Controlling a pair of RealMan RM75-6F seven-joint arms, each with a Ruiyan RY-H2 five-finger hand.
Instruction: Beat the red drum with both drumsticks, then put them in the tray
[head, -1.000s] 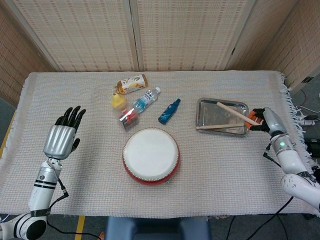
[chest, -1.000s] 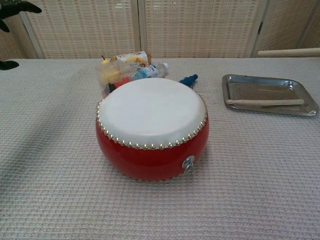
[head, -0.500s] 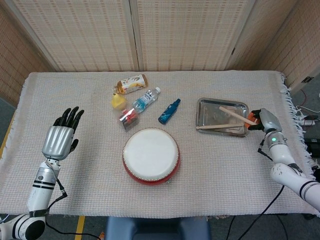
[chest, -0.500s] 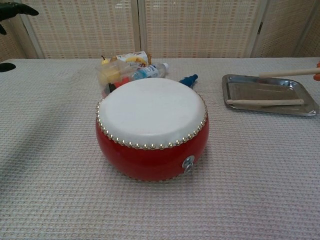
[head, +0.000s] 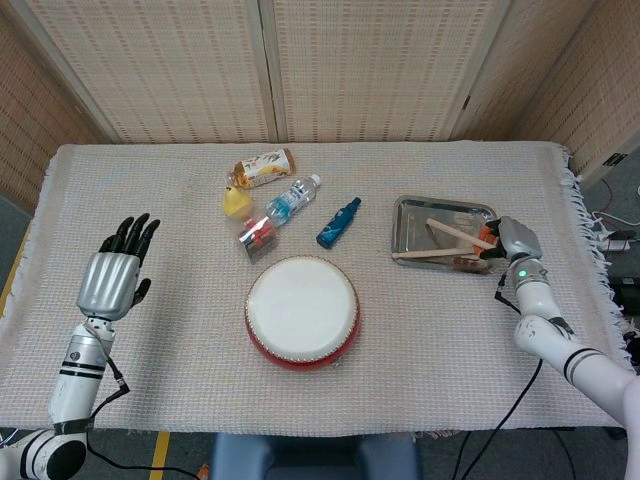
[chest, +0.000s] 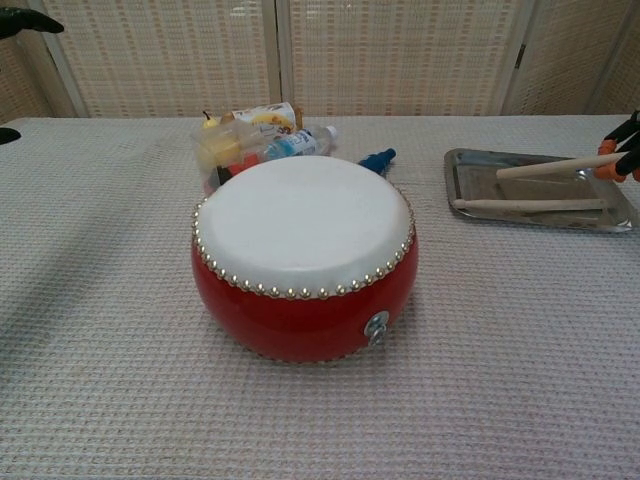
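Observation:
The red drum (head: 302, 311) with its white skin stands at the table's middle front, also seen close up in the chest view (chest: 303, 255). One wooden drumstick (head: 428, 255) lies inside the metal tray (head: 410, 215) along its near side (chest: 530, 205). My right hand (head: 506, 241) at the tray's right edge holds the second drumstick (head: 452, 232), which slants just over the tray floor (chest: 548, 166). My left hand (head: 112, 275) hovers far left of the drum, fingers spread, holding nothing.
Behind the drum lie a blue bottle (head: 338, 222), a clear water bottle (head: 292, 198), a yellow-labelled bottle (head: 263, 167), a small yellow item (head: 236, 203) and a red-filled cup (head: 256, 236). The cloth's right fringe (head: 585, 230) lies close to my right arm.
My right hand has moved left and down toward the tray, bringing the held drumstick low over it. My left hand has drifted slightly left.

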